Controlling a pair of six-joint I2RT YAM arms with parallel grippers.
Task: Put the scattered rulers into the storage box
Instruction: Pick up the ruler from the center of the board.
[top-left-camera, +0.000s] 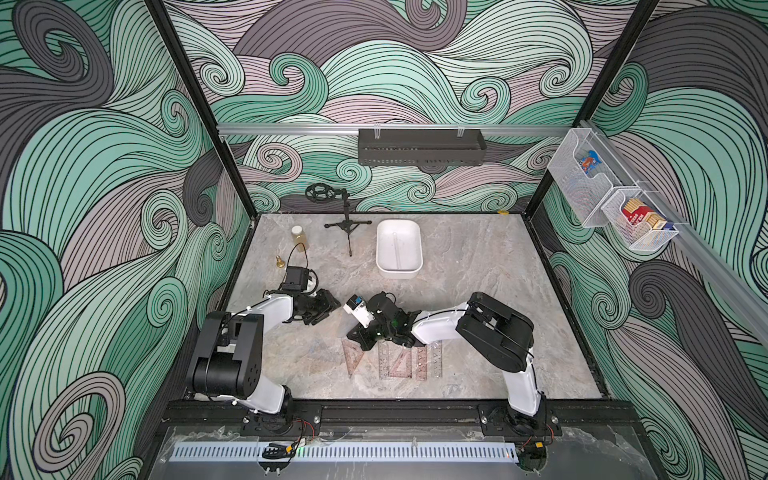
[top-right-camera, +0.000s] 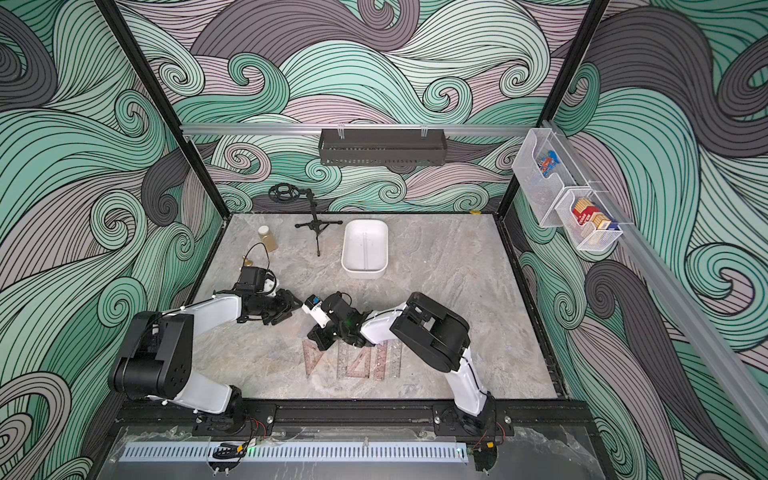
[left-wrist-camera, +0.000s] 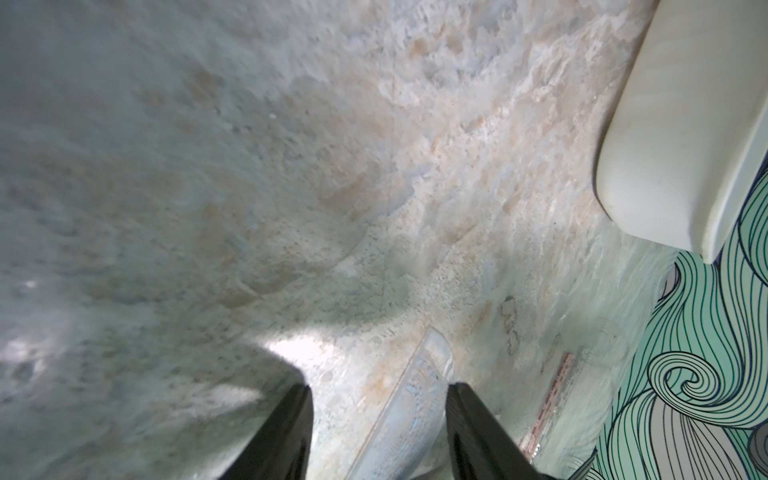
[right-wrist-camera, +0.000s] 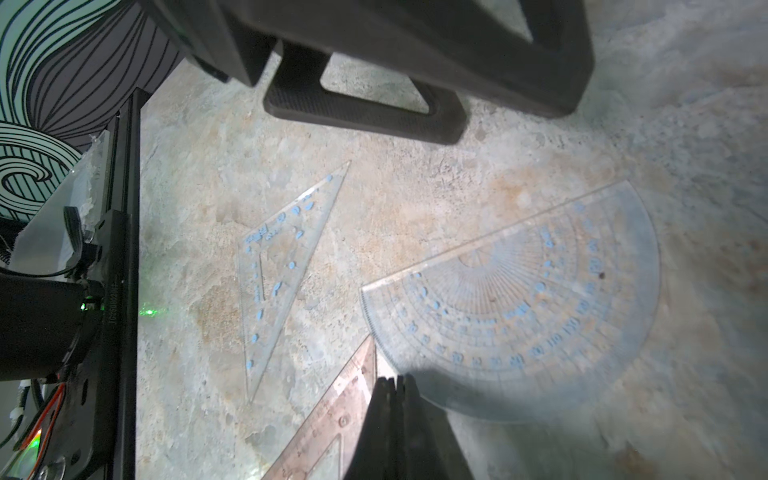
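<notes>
Right gripper (right-wrist-camera: 390, 380): pressed together, tips at the curved rim of the clear protractor (right-wrist-camera: 519, 299), just beside a pinkish set square (right-wrist-camera: 328, 419); pinching or only pressing, cannot tell. Looks placed there to raise an edge too flat to grab straight off the marble table (top-left-camera: 478, 291). Left gripper (left-wrist-camera: 378, 390): spread, framing the protractor's other end, likely poised to take over. Protractor between both tools near the front, well apart from the white storage box (top-left-camera: 399, 272) at the back; other rulers (top-left-camera: 434, 359) flat under the right arm

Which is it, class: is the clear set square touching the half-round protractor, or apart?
Apart. The right wrist view shows a strip of bare table between the clear set square and the protractor.
</notes>
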